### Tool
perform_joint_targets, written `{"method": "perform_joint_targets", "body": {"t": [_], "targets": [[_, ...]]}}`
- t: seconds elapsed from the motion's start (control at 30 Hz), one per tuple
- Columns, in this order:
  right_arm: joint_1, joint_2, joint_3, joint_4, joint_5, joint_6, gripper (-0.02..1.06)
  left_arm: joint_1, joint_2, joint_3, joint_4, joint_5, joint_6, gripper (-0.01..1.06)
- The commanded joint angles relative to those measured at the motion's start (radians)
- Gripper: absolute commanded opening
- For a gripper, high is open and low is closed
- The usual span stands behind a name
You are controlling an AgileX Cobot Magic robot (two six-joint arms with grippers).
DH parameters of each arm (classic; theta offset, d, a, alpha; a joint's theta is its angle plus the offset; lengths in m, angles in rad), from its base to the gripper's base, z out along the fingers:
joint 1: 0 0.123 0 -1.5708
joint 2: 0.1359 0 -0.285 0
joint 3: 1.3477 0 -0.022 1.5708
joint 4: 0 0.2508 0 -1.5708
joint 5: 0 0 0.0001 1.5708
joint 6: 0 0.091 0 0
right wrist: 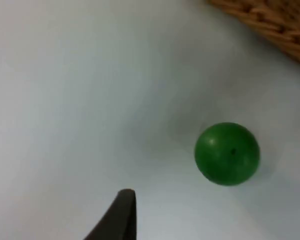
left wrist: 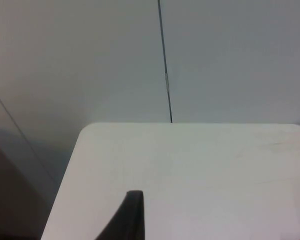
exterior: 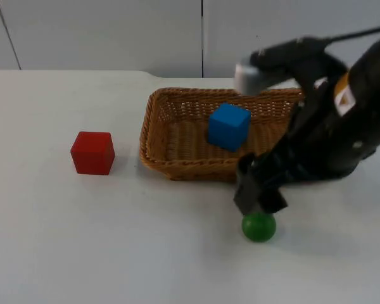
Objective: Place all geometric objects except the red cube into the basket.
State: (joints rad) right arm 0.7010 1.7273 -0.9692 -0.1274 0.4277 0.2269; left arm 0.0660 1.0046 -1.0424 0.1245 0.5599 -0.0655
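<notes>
Already the blue cube (exterior: 228,126) is held in the basket (exterior: 158,149); the right gripper (exterior: 259,199), whose finger state cannot be told, is poised over the green ball (exterior: 258,227), while the left arm waits and the red cube (exterior: 92,152) is left on the bench (exterior: 114,253).

Inventory by kind, as counted on the counter (exterior: 82,253):

Baskets: one woven wicker basket (exterior: 153,136) is counted.

Cubes: two are counted. One blue cube (exterior: 228,126) is recorded inside the basket. One red cube (exterior: 92,152) is recorded on the counter, outside the basket.

Spheres: one green ball (exterior: 259,227) is counted, lying on the counter outside the basket; the same ball (right wrist: 227,153) is confirmed from the right wrist view.

Geometric objects in total: three are counted, one inside the basket and two outside it.

Grippers: one, the right gripper (exterior: 259,189), is made out just above the green ball.
</notes>
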Motion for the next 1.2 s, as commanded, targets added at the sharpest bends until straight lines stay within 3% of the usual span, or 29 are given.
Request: {"method": "perform_joint_targets", "body": {"t": [0.0,0.07,0.27,0.5,0.97,1.07,1.1,1.17], "targets": [[0.003,0.038,0.007,-0.019,-0.066,0.036,1.04,0.005,-0.005,0.004,-0.009,-0.019,-0.011,1.04],[0.003,0.105,0.007,-0.097,-0.123,0.133,1.04,0.005,-0.005,0.004,-0.009,-0.021,-0.029,1.04],[0.003,0.204,0.007,-0.135,-0.193,0.204,1.04,0.005,-0.005,0.004,-0.009,-0.027,-0.029,1.04],[0.003,0.257,0.007,-0.140,-0.242,0.206,1.04,0.005,-0.005,0.004,-0.009,-0.027,-0.029,1.04],[-0.005,0.293,-0.042,-0.160,-0.214,0.211,1.03,0.003,-0.005,0.004,-0.016,-0.027,-0.029,1.04],[-0.019,0.293,-0.046,-0.160,-0.185,0.211,0.88,0.003,-0.005,0.004,-0.018,-0.028,-0.029,1.04],[-0.019,0.293,-0.046,-0.160,-0.185,0.211,0.88,0.003,-0.005,0.004,-0.018,-0.028,-0.029,1.04],[-0.030,0.293,-0.046,-0.174,-0.163,0.211,0.63,0.003,-0.005,0.004,-0.018,-0.035,-0.029,1.04]]}}
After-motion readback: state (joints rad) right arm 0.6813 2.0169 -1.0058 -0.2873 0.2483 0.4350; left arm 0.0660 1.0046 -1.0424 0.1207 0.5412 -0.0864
